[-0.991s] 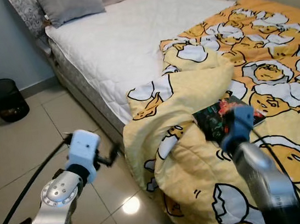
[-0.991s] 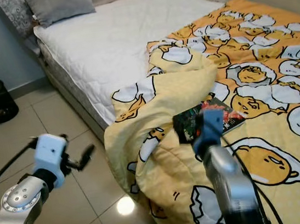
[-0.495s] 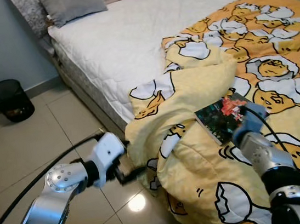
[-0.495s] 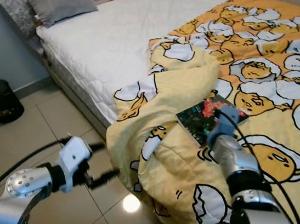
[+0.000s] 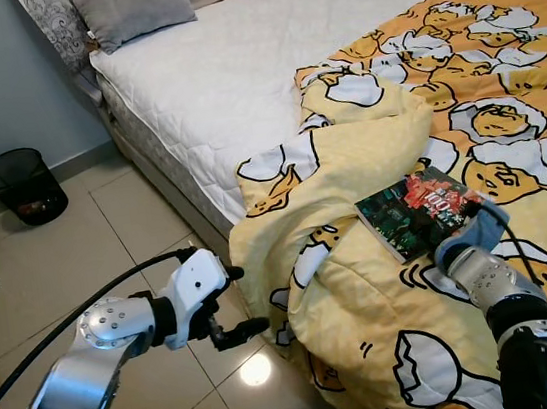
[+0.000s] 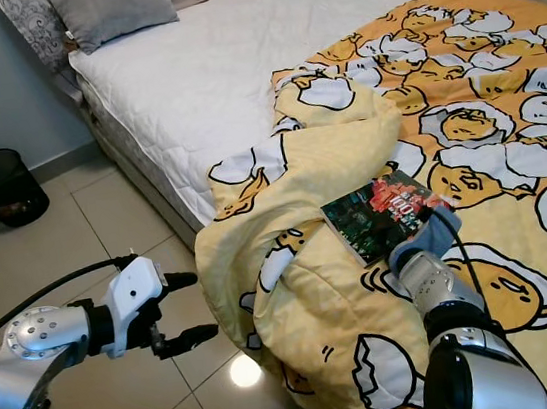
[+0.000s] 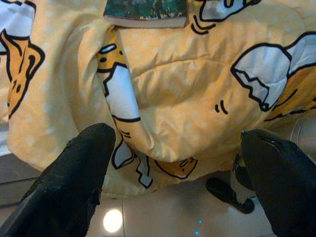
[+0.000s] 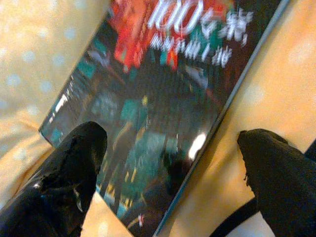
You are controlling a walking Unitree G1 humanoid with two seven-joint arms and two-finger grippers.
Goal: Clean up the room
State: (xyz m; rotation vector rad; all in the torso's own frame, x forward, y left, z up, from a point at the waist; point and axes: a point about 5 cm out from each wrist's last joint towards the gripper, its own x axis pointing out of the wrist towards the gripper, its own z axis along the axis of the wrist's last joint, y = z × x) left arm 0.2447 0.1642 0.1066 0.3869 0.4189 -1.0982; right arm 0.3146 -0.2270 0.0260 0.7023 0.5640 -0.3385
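One book (image 5: 418,210), one bin (image 5: 21,184), perhaps three pillows (image 5: 132,8).

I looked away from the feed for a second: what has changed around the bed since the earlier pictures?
The right gripper has come down onto the book, its open fingers now astride the cover without gripping it. The left gripper swung in from over the floor to the hanging edge of the yellow blanket, open, holding nothing. The book turned a little, while the blanket and black bin stayed put; the camera itself shifted a little.
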